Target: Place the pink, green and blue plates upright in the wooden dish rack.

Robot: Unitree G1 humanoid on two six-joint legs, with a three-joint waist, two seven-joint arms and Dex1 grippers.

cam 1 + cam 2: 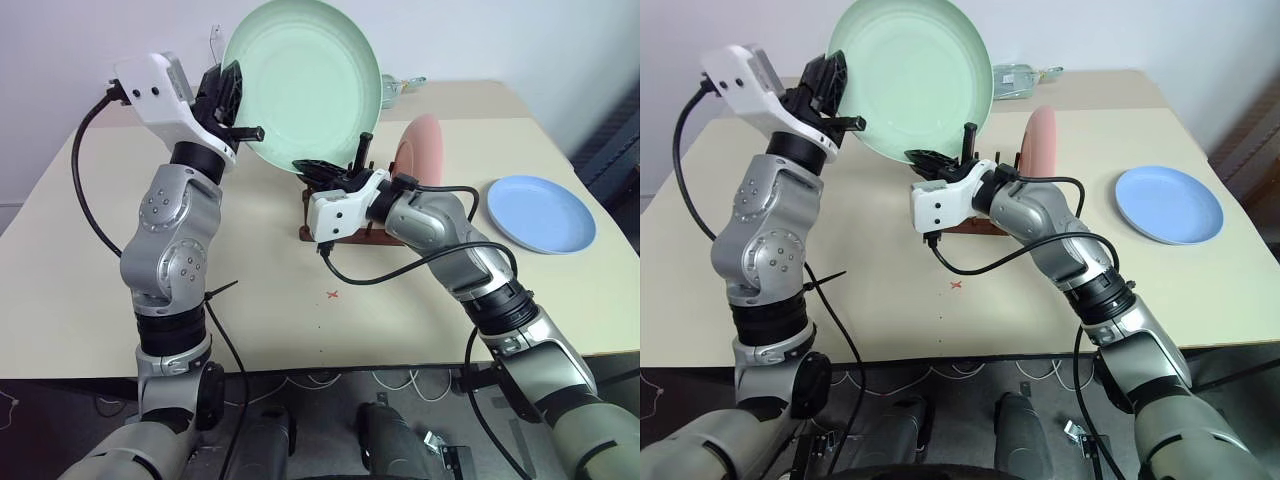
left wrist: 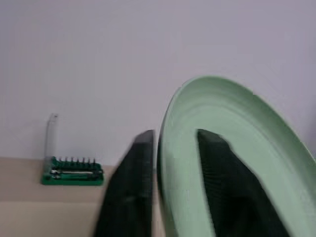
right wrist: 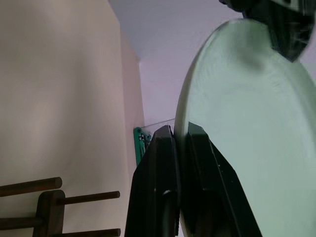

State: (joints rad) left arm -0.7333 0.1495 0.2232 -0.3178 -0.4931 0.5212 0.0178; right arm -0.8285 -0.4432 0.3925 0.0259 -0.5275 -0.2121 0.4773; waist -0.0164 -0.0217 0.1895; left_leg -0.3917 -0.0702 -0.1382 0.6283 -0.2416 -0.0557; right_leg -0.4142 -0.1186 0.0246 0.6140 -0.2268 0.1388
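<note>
1. Three plates are counted: one green plate [image 1: 305, 80], one pink plate [image 1: 422, 150], one blue plate [image 1: 541, 213].
2. The green plate is held upright in the air above the wooden dish rack [image 1: 340, 230].
3. Its lower rim is pinched by the closed right gripper [image 3: 180, 143].
4. Its left rim is straddled by the left gripper [image 2: 175, 163], fingers slightly parted around the edge.
5. The pink plate is stood upright in the rack.
6. The blue plate is laid flat on the table [image 1: 300, 320], well right of the rack.
</note>
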